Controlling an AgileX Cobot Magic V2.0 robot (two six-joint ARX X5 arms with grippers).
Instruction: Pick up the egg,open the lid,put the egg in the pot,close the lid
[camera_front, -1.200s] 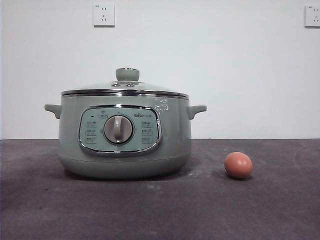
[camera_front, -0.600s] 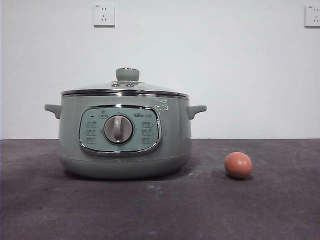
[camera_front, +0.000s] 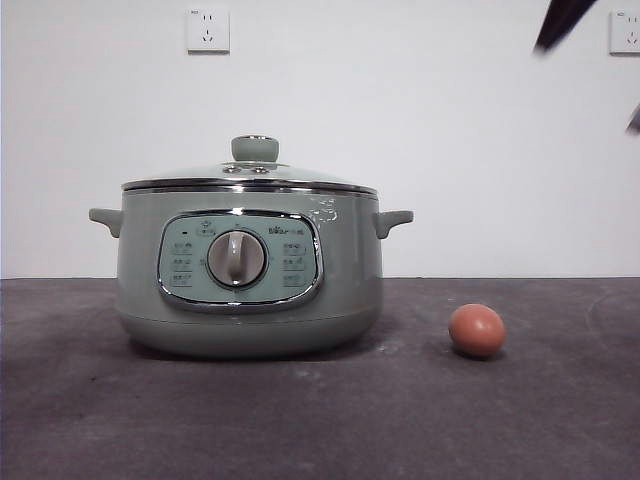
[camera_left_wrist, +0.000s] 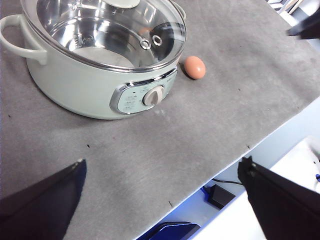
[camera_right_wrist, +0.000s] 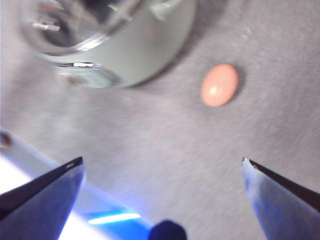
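Item 1. Dark grey felt-like surface (camera_front: 320, 420), bare in the foreground of the front view; it carried both task objects.

Item 2. Small reddish-brown egg (camera_front: 476, 330), smooth and rounded. It lay on its side on the surface at about 3 o'clock from the cooker, near it but not touching. Judged light, rigid, thin-shelled and fragile, with a slick curved skin liable to roll or squirt out under a pinch. The best hold would likely be across its short middle, with the pads on opposite flanks and light pressure.

Item 3. Large round sage-green electric pot (camera_front: 250, 275) with two small side handles and a chrome-framed panel carrying a grey dial (camera_front: 237, 259). It stood upright at about 9 o'clock from the egg. Judged heavy and stable, so unlikely to shift during lid work.

Item 4. Shallow domed glass lid (camera_left_wrist: 107, 30) with a chrome rim, seated on the pot and closed. Its round sage-green knob (camera_front: 255, 149) stood at top centre. Judged stiff, breakable and smooth, with the knob the only sensible grip point. The shiny steel interior showed through the glass in the left wrist view.

Item 5. Right end effector (camera_right_wrist: 162, 167), jaws spread wide and empty, hovering above the surface with the egg ahead of it; its picture was blurred. The dark tip at 1 o'clock in the front view was probably this arm.

Item 6. Left end effector (camera_left_wrist: 162, 167), jaws spread wide and empty, held high and well apart from the pot.

Item 7. White wall with two sockets (camera_front: 208, 30), farthest back.
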